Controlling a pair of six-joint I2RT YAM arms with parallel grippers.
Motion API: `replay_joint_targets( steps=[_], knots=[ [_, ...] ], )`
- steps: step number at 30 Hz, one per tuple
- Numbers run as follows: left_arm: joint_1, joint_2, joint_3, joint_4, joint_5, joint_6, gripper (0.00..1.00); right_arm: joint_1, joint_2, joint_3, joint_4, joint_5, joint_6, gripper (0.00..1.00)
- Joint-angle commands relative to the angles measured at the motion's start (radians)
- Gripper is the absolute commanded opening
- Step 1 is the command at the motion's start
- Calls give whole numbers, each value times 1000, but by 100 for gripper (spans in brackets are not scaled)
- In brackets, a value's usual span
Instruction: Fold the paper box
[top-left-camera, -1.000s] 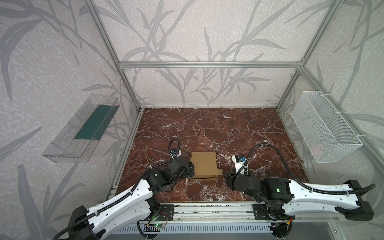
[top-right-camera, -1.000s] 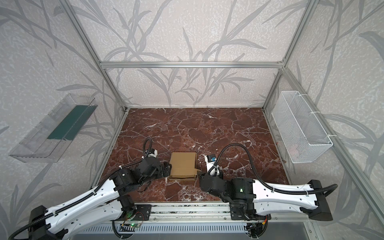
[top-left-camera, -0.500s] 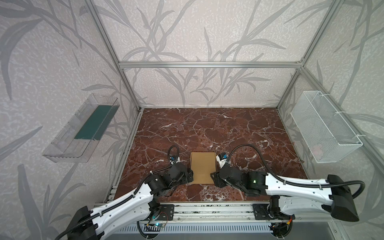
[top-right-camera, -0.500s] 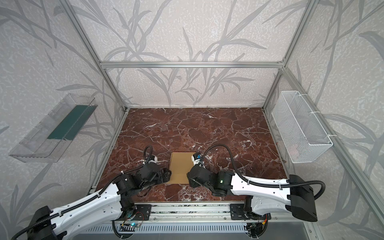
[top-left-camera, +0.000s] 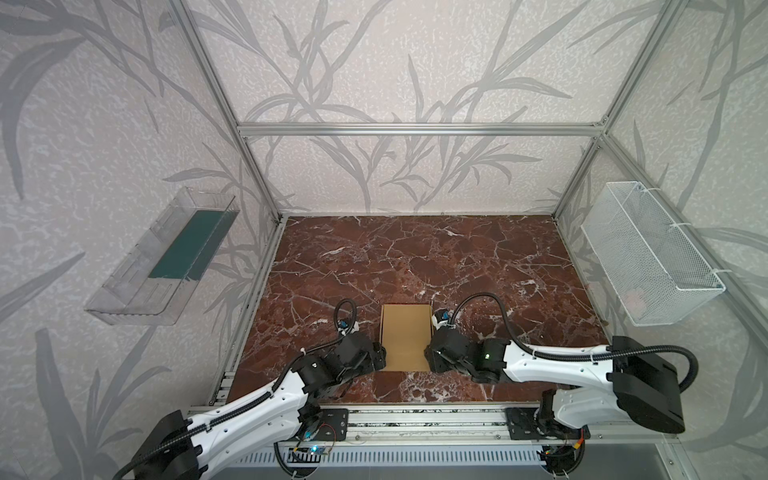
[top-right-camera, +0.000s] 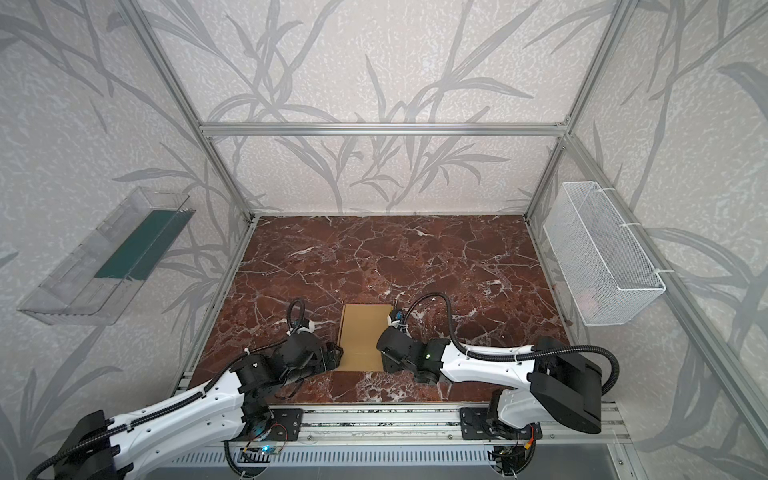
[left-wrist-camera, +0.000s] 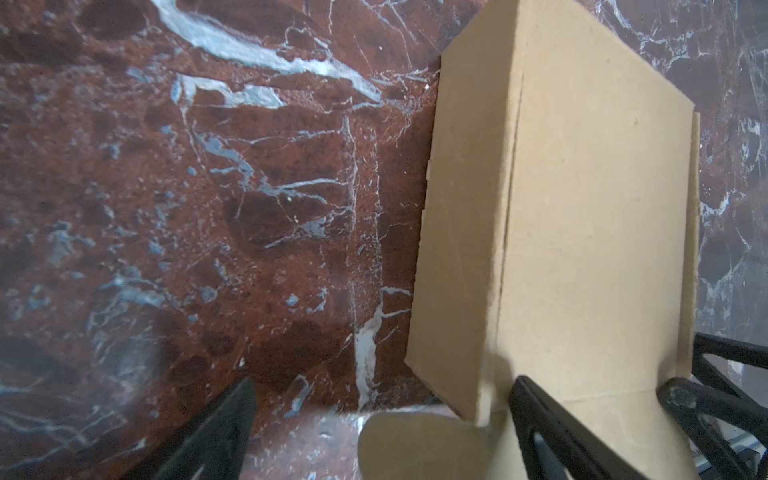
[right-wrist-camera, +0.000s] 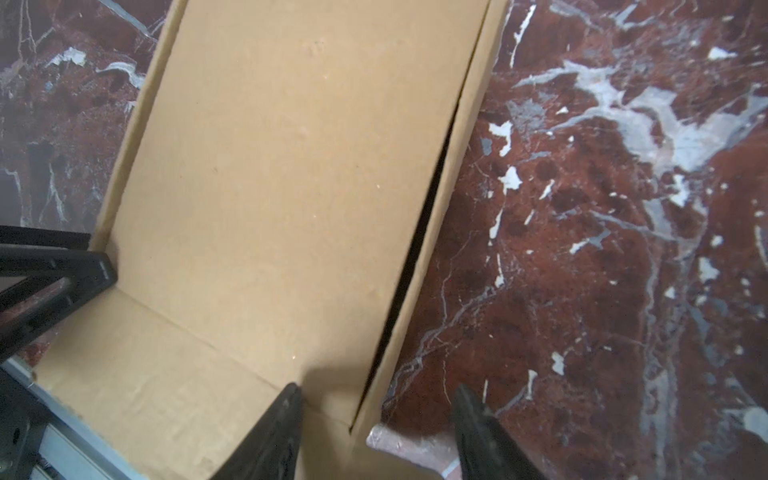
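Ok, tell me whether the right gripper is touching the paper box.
Cannot tell. The right wrist view shows the right gripper straddling a side wall of the paper box, jaws open; neither contact nor a gap shows plainly.

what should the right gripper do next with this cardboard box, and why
Probably ease the right gripper shut on the side wall it straddles. Its jaws stand open either side of that wall at a near corner of the cardboard box, and a dark gap shows between wall and top panel.
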Motion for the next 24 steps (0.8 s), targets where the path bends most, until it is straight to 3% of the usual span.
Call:
replay_joint_targets(
  steps=[1, 8, 13, 19, 24],
  knots=[
    [3, 2, 18, -46, -20, 6, 97, -11, 32, 0, -4, -7, -9, 58],
    [6, -12, 167, -162, -98, 81, 99, -69, -1, 1, 2, -53, -45, 58],
    [35, 18, 190, -134, -85, 135, 99, -110, -39, 10, 12, -107, -99, 57],
    [91, 58, 142, 99, 63, 161, 99, -161, -38, 0, 72, -198, -130, 54],
    [95, 111, 114, 277, 120, 165, 99, -171, -26, -9, 146, -254, -147, 53]
  ],
)
